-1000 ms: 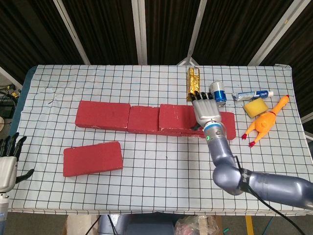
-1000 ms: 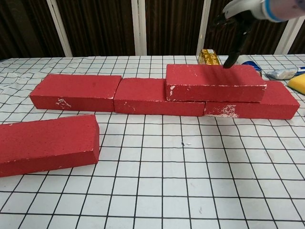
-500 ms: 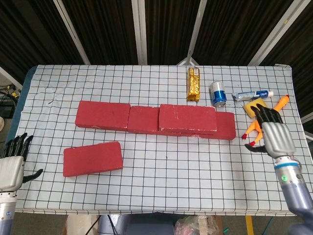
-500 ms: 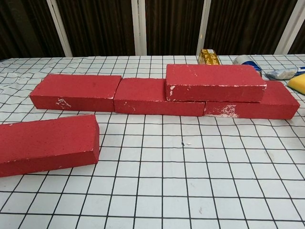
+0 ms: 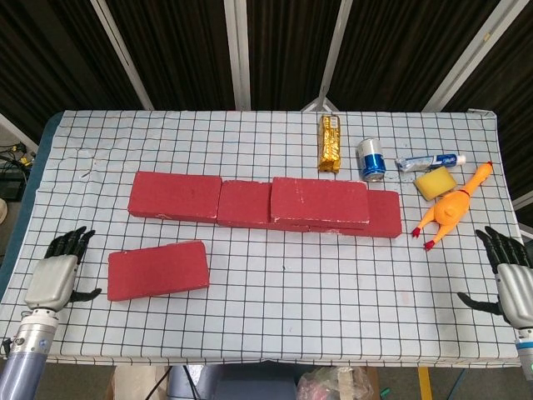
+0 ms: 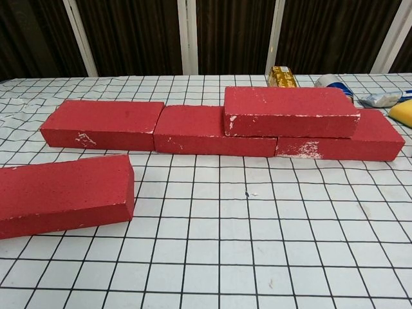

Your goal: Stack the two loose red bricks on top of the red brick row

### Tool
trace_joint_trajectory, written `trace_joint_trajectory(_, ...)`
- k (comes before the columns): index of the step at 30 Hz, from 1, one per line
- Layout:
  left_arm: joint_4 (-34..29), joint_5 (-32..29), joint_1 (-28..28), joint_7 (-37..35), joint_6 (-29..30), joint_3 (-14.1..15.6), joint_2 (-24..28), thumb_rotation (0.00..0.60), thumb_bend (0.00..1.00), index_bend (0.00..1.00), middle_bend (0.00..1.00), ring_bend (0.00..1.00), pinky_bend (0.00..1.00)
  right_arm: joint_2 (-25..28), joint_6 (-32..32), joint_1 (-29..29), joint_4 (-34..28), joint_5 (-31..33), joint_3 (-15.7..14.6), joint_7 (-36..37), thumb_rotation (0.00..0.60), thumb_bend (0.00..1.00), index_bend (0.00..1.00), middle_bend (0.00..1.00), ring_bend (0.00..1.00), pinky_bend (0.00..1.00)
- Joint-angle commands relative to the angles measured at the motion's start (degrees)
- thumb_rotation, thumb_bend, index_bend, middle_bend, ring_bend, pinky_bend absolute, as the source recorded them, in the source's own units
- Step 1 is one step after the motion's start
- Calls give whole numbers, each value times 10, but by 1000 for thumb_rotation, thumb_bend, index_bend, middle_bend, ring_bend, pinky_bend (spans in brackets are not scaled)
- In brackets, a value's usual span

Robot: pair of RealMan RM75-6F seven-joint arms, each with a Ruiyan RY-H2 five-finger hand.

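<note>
A row of red bricks lies across the middle of the checked table. One red brick sits stacked on the row's right part. A loose red brick lies flat at the front left, apart from the row. My left hand hovers open at the table's left front edge, left of the loose brick, holding nothing. My right hand is open at the right front edge, empty. Neither hand shows in the chest view.
Behind the row's right end lie a gold packet, a blue-white can, a toothpaste tube, a yellow sponge and an orange rubber chicken. Dark slatted panels stand behind the table.
My right hand has left the stacked brick and drawn back to the right front edge. My left hand has come down and moved slightly right toward the loose brick. The bricks have not moved.
</note>
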Motion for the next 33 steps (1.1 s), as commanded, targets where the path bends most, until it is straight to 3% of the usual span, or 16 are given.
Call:
trace_joint_trajectory(1,-44,-52,-41,37,-51,-8,19,600,0,10,0,0,0,-6,-2,-7,6,1,0,-2,600,162,0,0,0,0)
trace_joint_trajectory(6,-63,-100,-79,56,-91,-7,21,600,0,10,0,0,0,-20,1,-19,13,-11,-3,-5,600,162,0,0,0,0)
trace_joint_trajectory(19,-56,-159,-146,114,-91,10,-35,600,0,9,0,0,0,-37,-2,-37,19,-45,-6,0,600,162,0,0,0,0)
trace_joint_trajectory(33,-25,-183,-163,162,-38,47,-93,600,0,0,0,0,0,-34,-16,-43,20,-45,4,5,600,162,0,0,0,0)
